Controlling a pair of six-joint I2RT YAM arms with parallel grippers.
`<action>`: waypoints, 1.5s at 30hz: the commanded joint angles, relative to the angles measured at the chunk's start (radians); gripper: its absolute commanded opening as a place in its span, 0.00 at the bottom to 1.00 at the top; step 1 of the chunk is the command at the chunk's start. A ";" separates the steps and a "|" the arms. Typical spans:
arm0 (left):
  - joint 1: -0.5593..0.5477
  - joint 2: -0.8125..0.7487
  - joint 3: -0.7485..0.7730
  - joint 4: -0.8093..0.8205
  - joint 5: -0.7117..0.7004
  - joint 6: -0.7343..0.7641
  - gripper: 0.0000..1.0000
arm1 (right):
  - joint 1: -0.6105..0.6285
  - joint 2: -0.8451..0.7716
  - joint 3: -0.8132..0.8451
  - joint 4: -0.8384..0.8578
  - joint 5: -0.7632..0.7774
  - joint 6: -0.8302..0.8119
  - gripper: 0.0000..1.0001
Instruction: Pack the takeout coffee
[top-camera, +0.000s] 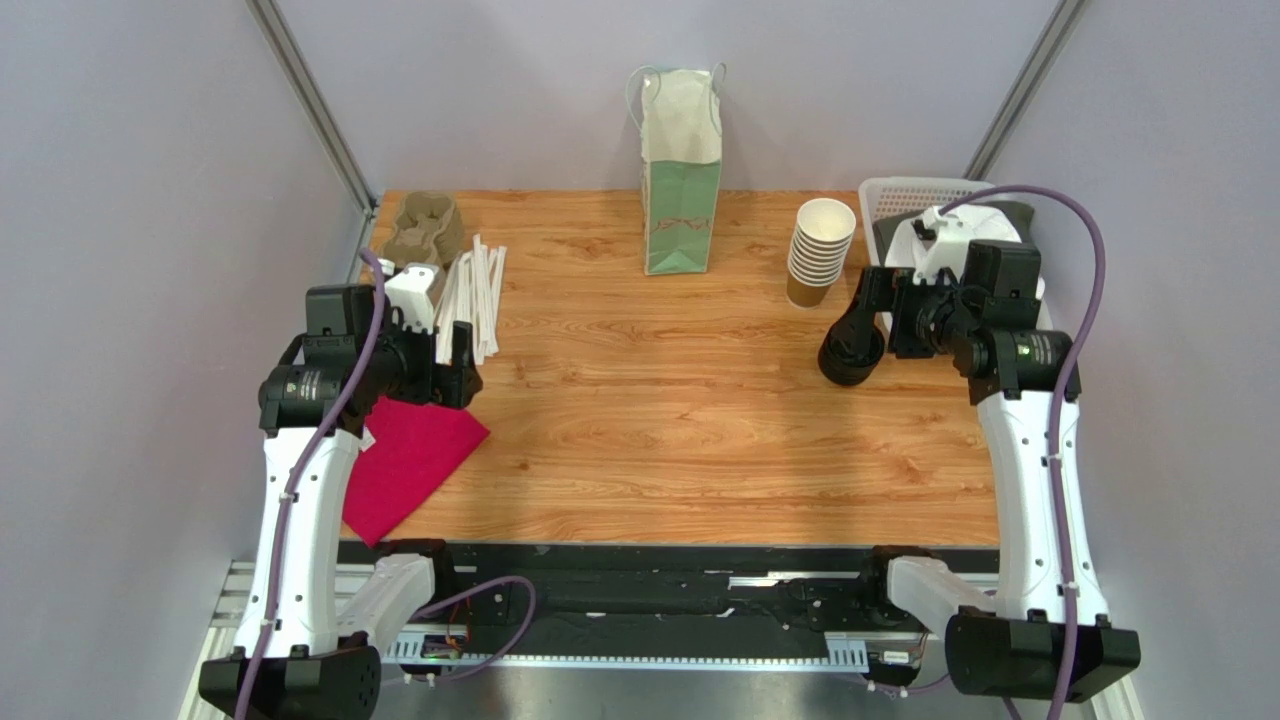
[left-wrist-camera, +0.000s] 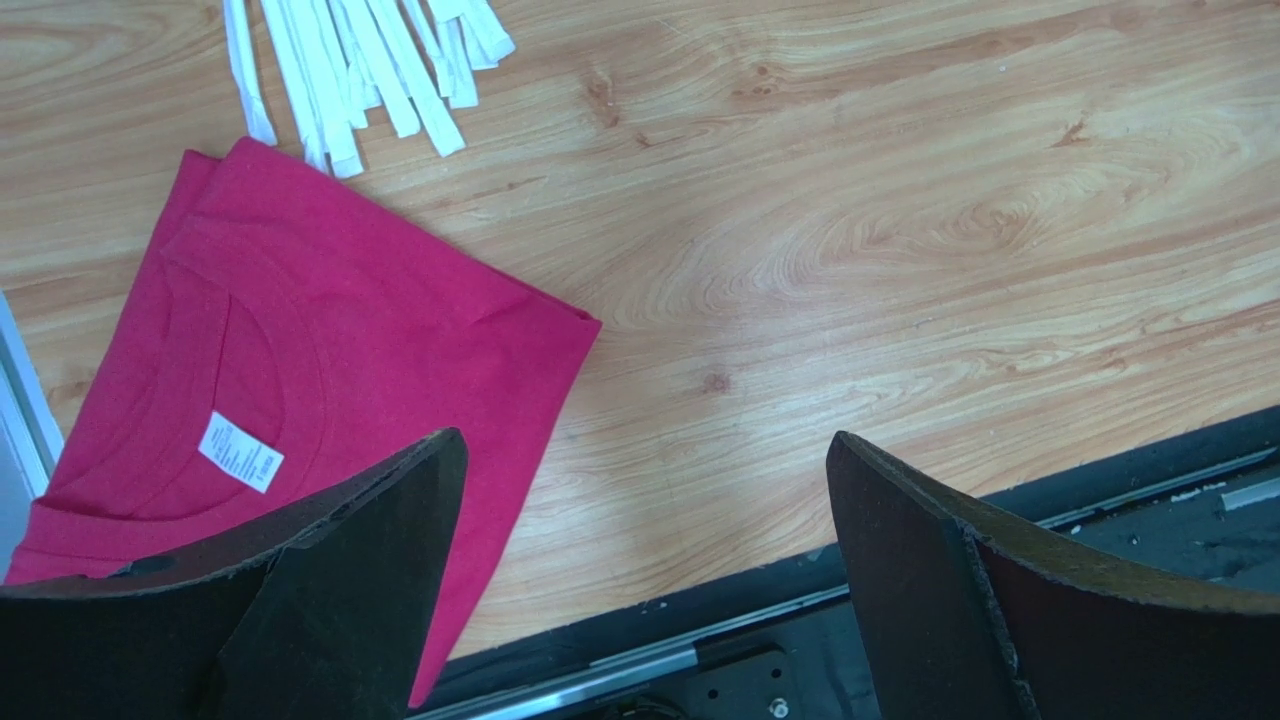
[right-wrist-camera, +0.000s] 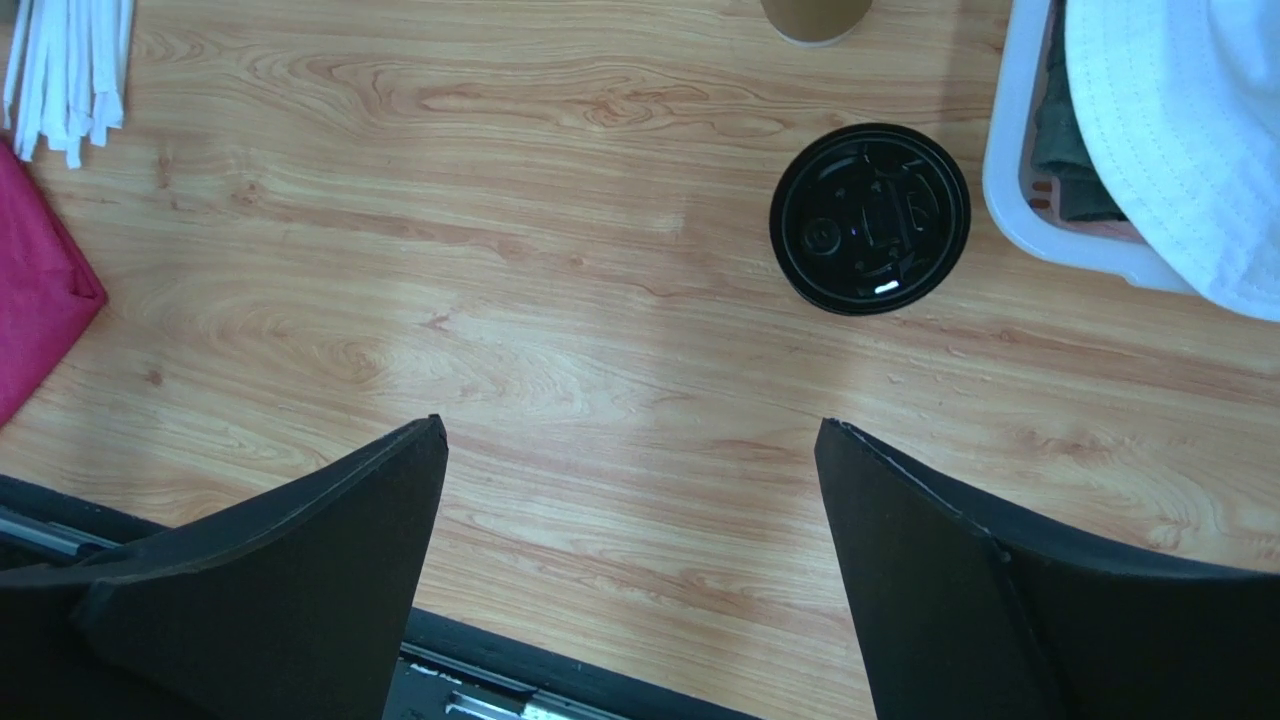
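The takeout coffee is out of view: no lidded cup shows anywhere. A stack of black round lids stands on the wooden table (top-camera: 676, 420), at the right (top-camera: 852, 360). Behind it stands a stack of lidless brown paper cups (top-camera: 821, 252). A green-and-white paper bag (top-camera: 681, 173) stands upright at the back centre. My right gripper (right-wrist-camera: 630, 423) hovers open and empty over bare wood, nearer the front edge than the lids (top-camera: 879, 323). Over the table's front left, my left gripper (left-wrist-camera: 643, 438) hangs open and empty (top-camera: 451, 375).
A folded red shirt (left-wrist-camera: 301, 375) lies at the front left, partly under my left finger. White paper-wrapped sticks (top-camera: 473, 293) and a cardboard cup carrier (top-camera: 424, 225) sit at the back left. A white basket (top-camera: 902, 203) with a white hat (right-wrist-camera: 1187, 135) stands at the back right.
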 joint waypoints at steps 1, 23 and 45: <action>-0.002 -0.011 0.046 0.040 -0.007 -0.019 0.99 | 0.038 0.080 0.128 0.112 -0.002 0.060 1.00; -0.002 -0.017 0.081 0.134 -0.036 -0.107 0.99 | 0.373 0.588 0.641 0.365 0.333 0.152 1.00; -0.002 -0.025 0.040 0.178 -0.022 -0.124 0.99 | 0.452 1.010 1.023 0.433 0.528 0.197 0.94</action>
